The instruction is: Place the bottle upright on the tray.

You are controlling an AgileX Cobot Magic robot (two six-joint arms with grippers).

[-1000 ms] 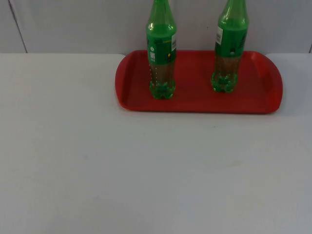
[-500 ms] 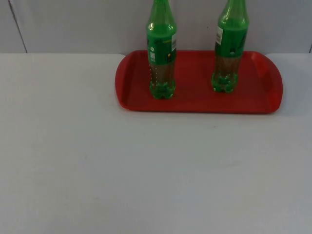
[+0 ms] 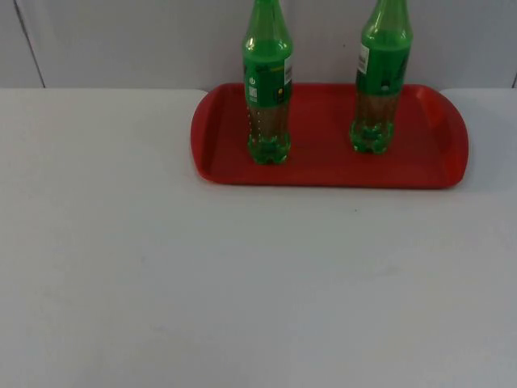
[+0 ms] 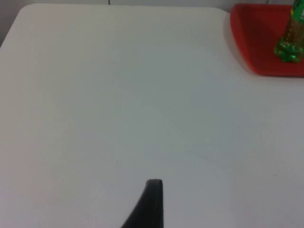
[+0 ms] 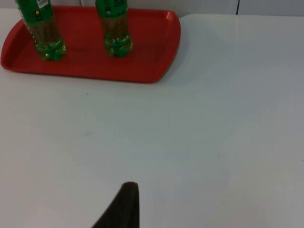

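Observation:
Two green bottles stand upright on the red tray (image 3: 323, 149) at the back of the table. One bottle (image 3: 267, 89) is near the tray's left end, the other bottle (image 3: 380, 81) right of its middle. My left gripper (image 4: 153, 202) waits over bare table, well to the left of the tray (image 4: 256, 42), where the left bottle's base (image 4: 289, 46) shows. My right gripper (image 5: 124, 204) hangs over bare table in front and to the right of the tray (image 5: 152, 47), with the left bottle (image 5: 40, 28) and the right bottle (image 5: 114, 26) beyond it.
The grey partition wall (image 3: 121, 40) rises right behind the tray. The white table (image 3: 242, 283) stretches wide in front and to the left of the tray.

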